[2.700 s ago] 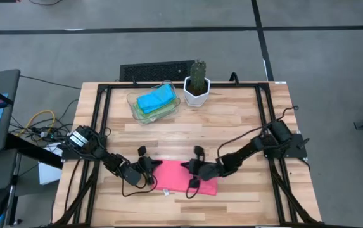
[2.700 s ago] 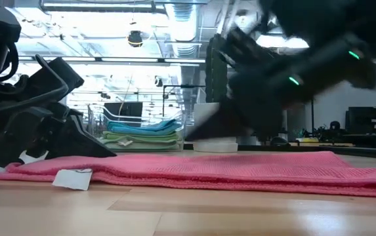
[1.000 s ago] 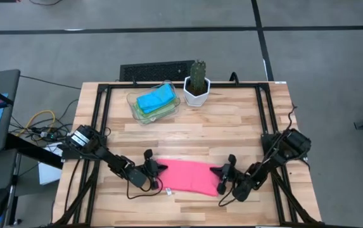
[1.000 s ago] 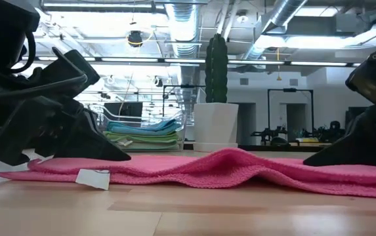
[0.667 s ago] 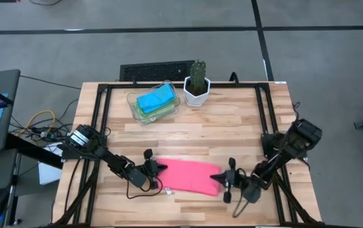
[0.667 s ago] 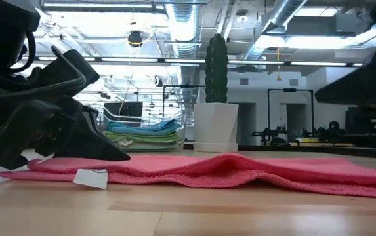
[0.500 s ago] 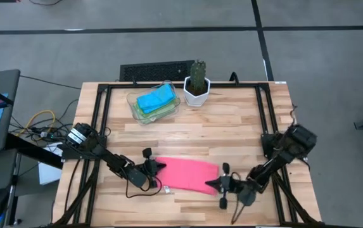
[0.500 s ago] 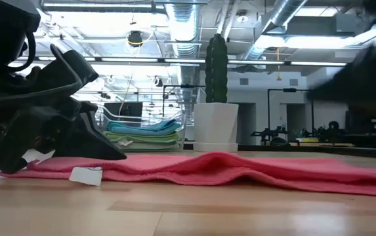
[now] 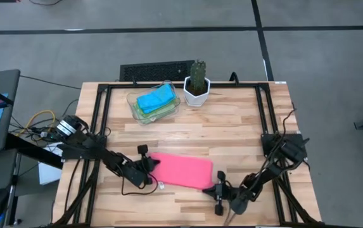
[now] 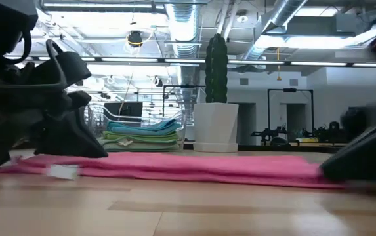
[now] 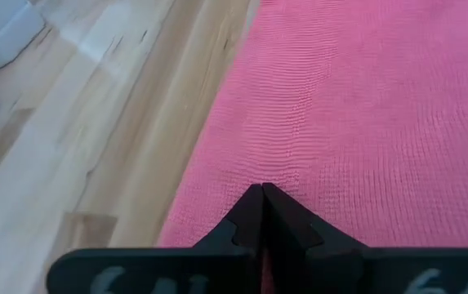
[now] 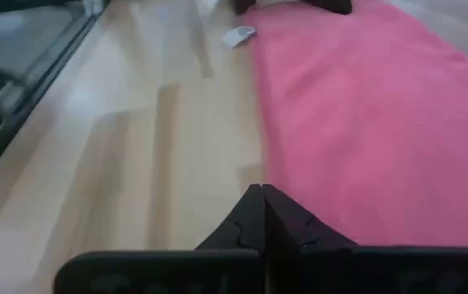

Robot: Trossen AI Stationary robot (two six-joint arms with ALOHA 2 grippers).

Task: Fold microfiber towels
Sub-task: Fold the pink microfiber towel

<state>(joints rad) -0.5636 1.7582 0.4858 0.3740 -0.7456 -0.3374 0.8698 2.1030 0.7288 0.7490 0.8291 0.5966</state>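
Pink towel (image 9: pixel 180 171) flattened — right pincer (image 9: pixel 220 188) at its front right corner.

A towel (image 9: pixel 180 171) lies flat at the worktop's (image 9: pixel 232 126) front, between both tools. Behind it, a tray (image 9: pixel 154 102) of towels sits left of a potted cactus (image 9: pixel 197 84).

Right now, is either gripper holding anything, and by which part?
The left gripper is shut on the pink towel at its left edge. The right gripper is shut, holding nothing, at the towel's front right corner.
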